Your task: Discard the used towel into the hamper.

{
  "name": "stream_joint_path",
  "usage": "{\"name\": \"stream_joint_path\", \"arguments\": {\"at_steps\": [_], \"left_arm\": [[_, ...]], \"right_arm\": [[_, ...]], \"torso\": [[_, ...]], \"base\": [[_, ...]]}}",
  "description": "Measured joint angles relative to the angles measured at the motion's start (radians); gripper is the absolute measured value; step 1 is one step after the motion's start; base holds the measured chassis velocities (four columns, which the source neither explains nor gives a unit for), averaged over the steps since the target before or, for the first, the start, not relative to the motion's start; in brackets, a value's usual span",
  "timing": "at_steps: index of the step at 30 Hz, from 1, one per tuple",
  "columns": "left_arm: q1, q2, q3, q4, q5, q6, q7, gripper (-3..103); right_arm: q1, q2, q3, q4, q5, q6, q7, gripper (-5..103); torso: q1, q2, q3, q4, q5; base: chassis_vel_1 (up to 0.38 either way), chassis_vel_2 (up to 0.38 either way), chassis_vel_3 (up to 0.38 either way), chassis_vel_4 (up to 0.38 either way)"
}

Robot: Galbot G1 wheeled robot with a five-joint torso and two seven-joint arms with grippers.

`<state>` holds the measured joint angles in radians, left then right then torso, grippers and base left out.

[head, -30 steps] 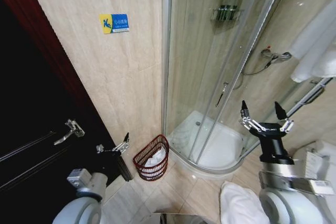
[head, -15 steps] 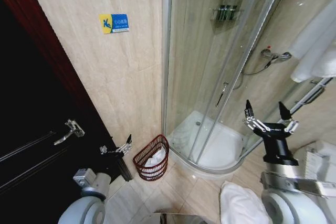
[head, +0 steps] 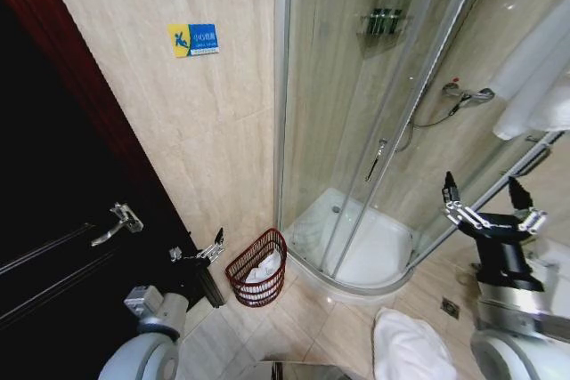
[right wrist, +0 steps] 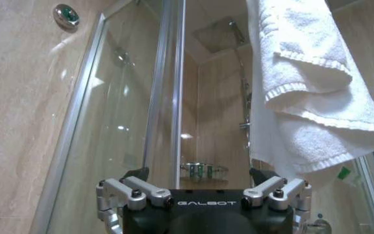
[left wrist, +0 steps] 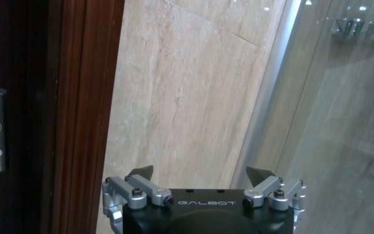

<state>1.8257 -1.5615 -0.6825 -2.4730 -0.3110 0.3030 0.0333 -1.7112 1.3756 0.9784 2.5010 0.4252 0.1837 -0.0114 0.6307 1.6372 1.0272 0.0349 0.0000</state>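
The hamper [head: 258, 269], a small reddish-brown wire basket, stands on the floor against the wall beside the shower, with white cloth inside. A white towel [head: 537, 77] hangs on a rail at the right; the right wrist view shows this towel [right wrist: 307, 97] close up, draped above the fingers. My right gripper [head: 482, 182] is open and empty, held below and left of it. In its own view the right gripper [right wrist: 198, 174] points up at the shower glass. My left gripper [head: 196, 246] is open by the dark door, left of the hamper, and the left gripper [left wrist: 200, 171] faces the wall.
A curved glass shower enclosure [head: 374, 131] fills the middle, with its white tray [head: 356, 251] on the floor. A dark door with a metal handle [head: 120, 220] is at the left. Another white towel [head: 405, 349] lies low at the front right. Tiled floor lies between hamper and shower.
My right gripper has moved to the right, toward the hanging towel, still open. The left gripper shifted slightly toward the hamper early on, then stayed put.
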Motion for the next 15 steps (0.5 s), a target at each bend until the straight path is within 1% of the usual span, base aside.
{"name": "stream_joint_path", "arguments": {"at_steps": [9,15], "left_arm": [[0.0,0.0,0.0,0.0,0.0,0.0,-0.001,97],[0.0,0.0,0.0,0.0,0.0,0.0,-0.001,97]], "right_arm": [[0.01,-0.013,0.003,-0.001,0.006,-0.008,0.0,100],[0.011,-0.014,0.009,-0.001,0.009,-0.009,-0.003,100]], "torso": [[0.0,0.0,0.0,0.0001,-0.0001],[0.0,0.0,0.0,0.0001,-0.0001]], "base": [[-0.005,-0.012,0.013,0.007],[-0.095,-0.094,0.093,0.104]]}}
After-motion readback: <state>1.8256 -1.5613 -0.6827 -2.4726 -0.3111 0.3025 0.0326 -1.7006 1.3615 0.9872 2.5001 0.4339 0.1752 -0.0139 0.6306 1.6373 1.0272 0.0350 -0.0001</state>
